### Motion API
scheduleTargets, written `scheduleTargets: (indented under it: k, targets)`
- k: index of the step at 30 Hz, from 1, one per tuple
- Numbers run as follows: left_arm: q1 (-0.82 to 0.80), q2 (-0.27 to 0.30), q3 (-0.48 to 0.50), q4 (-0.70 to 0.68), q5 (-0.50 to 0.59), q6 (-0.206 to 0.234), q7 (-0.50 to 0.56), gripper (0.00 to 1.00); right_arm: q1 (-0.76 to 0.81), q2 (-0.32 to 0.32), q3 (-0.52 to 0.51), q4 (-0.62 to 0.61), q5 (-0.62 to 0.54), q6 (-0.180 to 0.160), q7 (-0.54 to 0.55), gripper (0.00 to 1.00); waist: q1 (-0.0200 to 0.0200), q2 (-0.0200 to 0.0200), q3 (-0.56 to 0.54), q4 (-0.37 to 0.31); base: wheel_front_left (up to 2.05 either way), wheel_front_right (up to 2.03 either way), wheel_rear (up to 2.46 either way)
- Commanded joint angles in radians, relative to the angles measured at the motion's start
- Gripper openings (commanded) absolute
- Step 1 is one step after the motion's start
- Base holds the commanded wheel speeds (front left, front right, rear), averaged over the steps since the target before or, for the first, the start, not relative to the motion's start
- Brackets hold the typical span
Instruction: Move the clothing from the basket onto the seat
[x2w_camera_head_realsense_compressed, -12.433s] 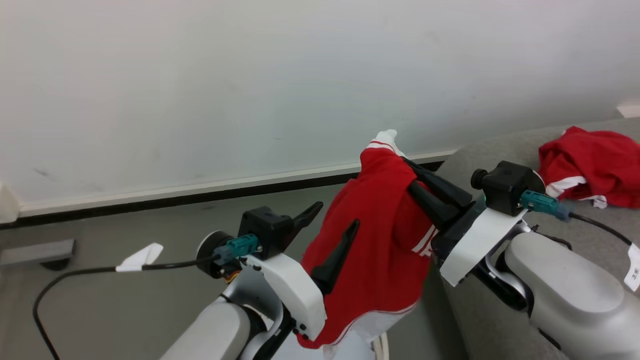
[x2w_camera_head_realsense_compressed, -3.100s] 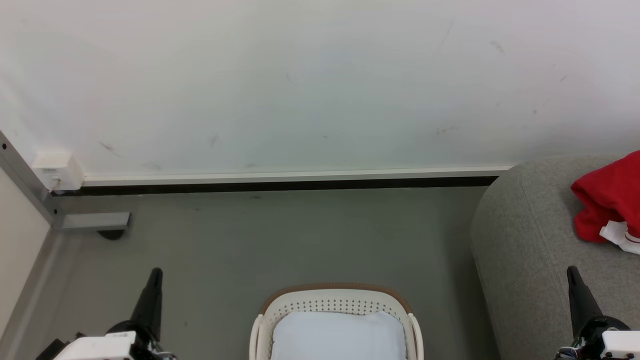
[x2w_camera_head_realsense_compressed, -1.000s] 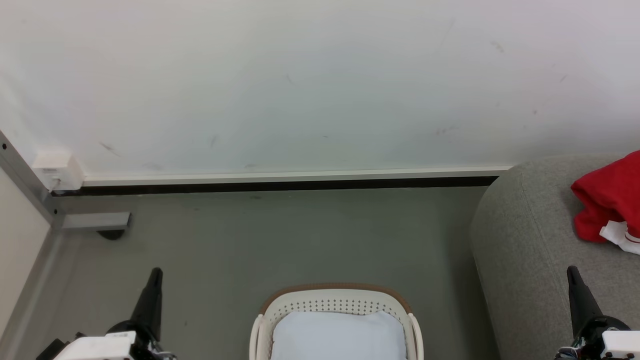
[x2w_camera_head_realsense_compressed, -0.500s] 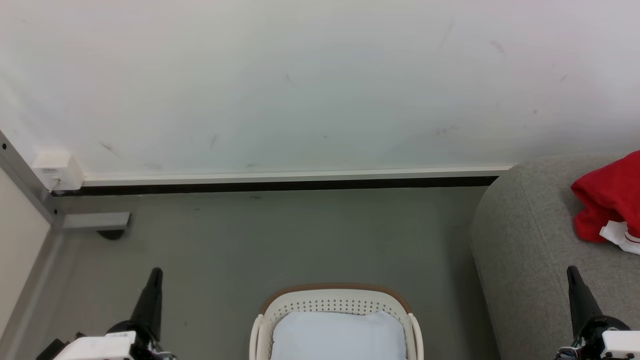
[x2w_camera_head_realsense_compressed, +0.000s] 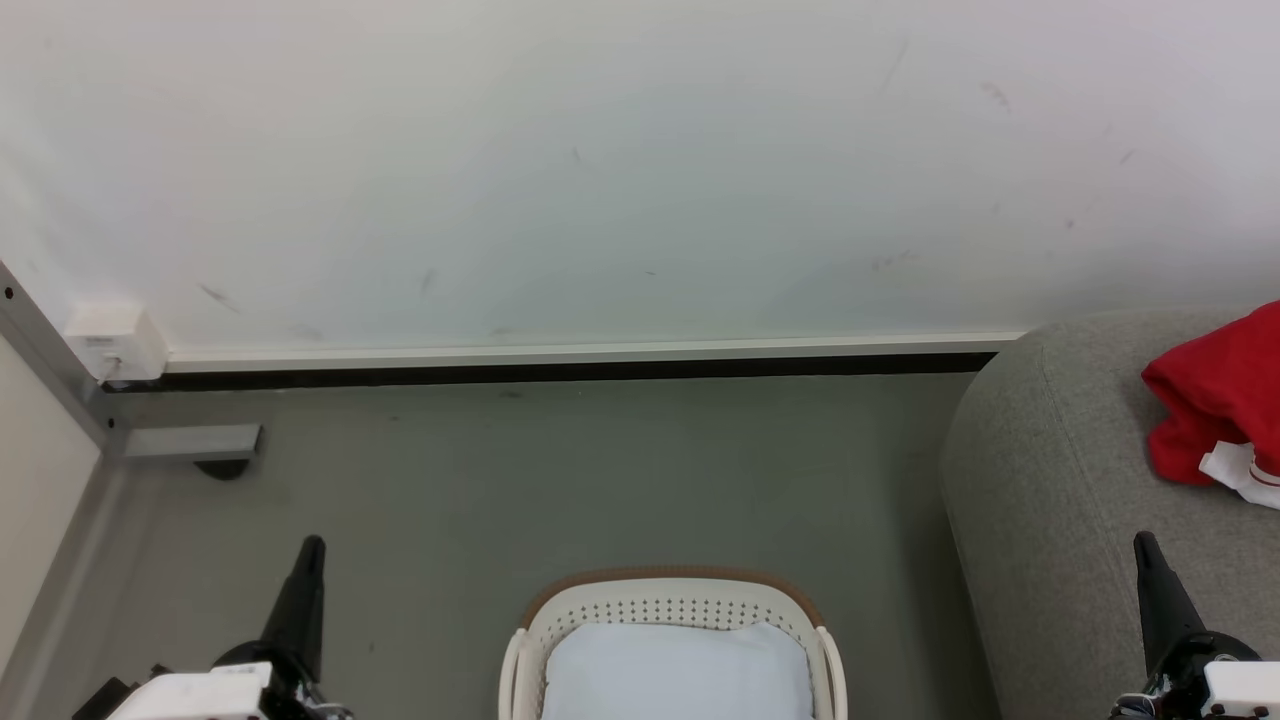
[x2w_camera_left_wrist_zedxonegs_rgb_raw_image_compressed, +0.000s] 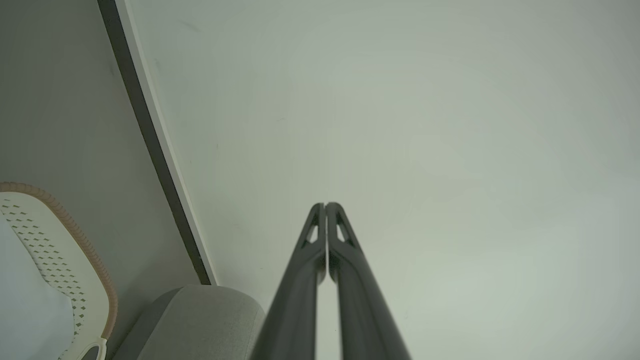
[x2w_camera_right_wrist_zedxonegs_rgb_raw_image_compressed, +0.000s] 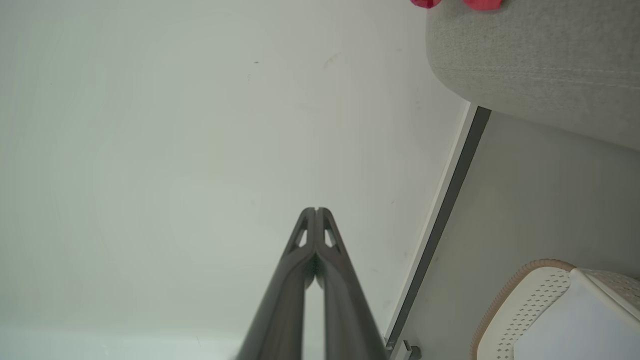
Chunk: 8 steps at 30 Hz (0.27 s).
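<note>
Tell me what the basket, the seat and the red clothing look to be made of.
The basket looks like smooth moulded cream plastic, going by its punched holes; the brown rim looks braided. The seat is matte grey woven upholstery with a grainy weave and a stitched seam. The clothing is soft red fabric in rumpled folds; I cannot tell the fibre.

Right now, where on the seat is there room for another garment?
Bare seat lies between its rounded left edge and the red clothing, ahead of the right hand. Further right, the clothing crowds it. The floor between basket and wall is bare too.
</note>
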Motion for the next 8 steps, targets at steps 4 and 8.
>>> scheduleTargets:
  k: [4, 8]
  targets:
    - [-0.009, 0.002, 0.002, -0.003, -0.014, -0.001, 0.003, 0.00, -0.011, -0.008, -0.004, -0.005, 0.001, -0.002, 0.003, 0.00, 0.0000, -0.0001, 0.000, 0.000, 0.00, 0.00, 0.00]
    - [-0.009, 0.002, 0.002, -0.003, -0.014, -0.001, 0.003, 0.00, -0.011, -0.008, -0.004, -0.005, 0.001, -0.002, 0.003, 0.00, 0.0000, -0.0001, 0.000, 0.000, 0.00, 0.00, 0.00]
